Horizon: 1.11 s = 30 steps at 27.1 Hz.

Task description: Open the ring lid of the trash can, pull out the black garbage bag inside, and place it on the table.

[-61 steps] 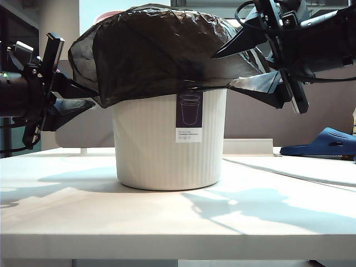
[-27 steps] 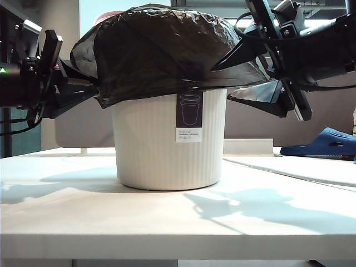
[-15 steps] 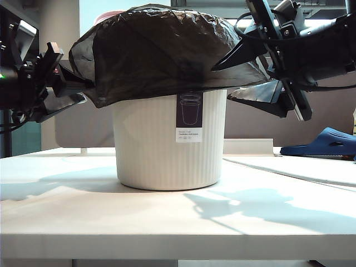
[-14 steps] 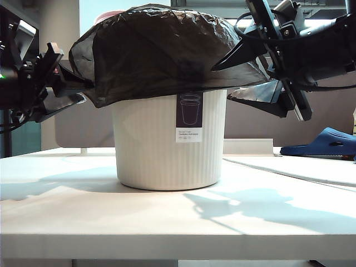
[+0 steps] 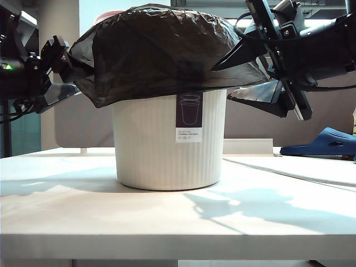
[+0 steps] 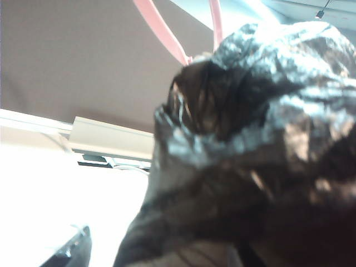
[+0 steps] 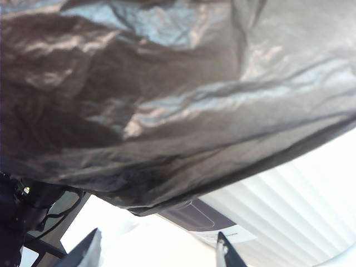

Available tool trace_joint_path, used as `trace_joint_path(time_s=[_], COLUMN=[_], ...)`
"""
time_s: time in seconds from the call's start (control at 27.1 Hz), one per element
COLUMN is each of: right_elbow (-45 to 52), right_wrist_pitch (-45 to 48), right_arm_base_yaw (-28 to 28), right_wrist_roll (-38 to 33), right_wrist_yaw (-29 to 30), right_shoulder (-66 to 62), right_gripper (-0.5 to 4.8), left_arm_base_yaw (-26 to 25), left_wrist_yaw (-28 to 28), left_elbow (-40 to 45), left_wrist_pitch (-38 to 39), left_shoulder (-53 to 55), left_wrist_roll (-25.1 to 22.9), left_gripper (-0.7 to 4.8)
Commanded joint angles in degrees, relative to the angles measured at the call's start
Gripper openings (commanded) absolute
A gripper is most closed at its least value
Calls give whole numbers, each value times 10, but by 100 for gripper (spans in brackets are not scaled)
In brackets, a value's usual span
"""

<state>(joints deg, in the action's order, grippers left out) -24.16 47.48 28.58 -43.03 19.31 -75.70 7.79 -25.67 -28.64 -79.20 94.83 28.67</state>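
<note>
Item: black garbage bag, draped over trash can, both my pincers at its edges.

The table [image 5: 167, 222] carries the trash can [image 5: 167, 144]. The black garbage bag [image 5: 161, 50] domes over its rim, the ring lid [image 6: 167, 39] showing behind it. My right gripper [image 5: 253, 69] spreads wide astride the bag's right edge, gripping nothing. My left gripper [image 5: 61, 69] gapes at the left edge, empty.
</note>
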Motion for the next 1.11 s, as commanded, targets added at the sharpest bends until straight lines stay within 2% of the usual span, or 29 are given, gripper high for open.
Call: trace_joint_path(time_s=[0.04, 0.15, 0.37, 0.41, 0.52, 0.59, 0.81, 1.11], right_elbow=[-2, -2, -2, -2, -2, -2, -2, -2], right_wrist_pitch=[7, 7, 7, 8, 8, 8, 8, 39], right_arm_base_yaw=[0, 0, 0, 0, 0, 0, 1, 2], right_wrist_roll=[2, 2, 2, 2, 2, -1, -8, -82], right_wrist_yaw=[1, 1, 2, 2, 2, 3, 3, 3], right_shoulder=[2, 2, 2, 2, 2, 2, 2, 2], right_gripper=[260, 260, 260, 260, 260, 260, 261, 267], left_arm_base_yaw=[0, 0, 0, 0, 0, 0, 0, 0], left_wrist_yaw=[0, 2, 3, 4, 4, -1, -35, -94], left_elbow=[-12, -14, -14, -14, -14, -14, -14, -13], left_wrist_pitch=[17, 32, 49, 49, 49, 48, 37, 7], left_shoulder=[-1, -1, -1, -1, -1, -1, -2, -2], left_wrist_roll=[6, 10, 24, 31, 49, 56, 111, 192], left_gripper=[309, 291, 71, 50, 36, -8, -6, -6])
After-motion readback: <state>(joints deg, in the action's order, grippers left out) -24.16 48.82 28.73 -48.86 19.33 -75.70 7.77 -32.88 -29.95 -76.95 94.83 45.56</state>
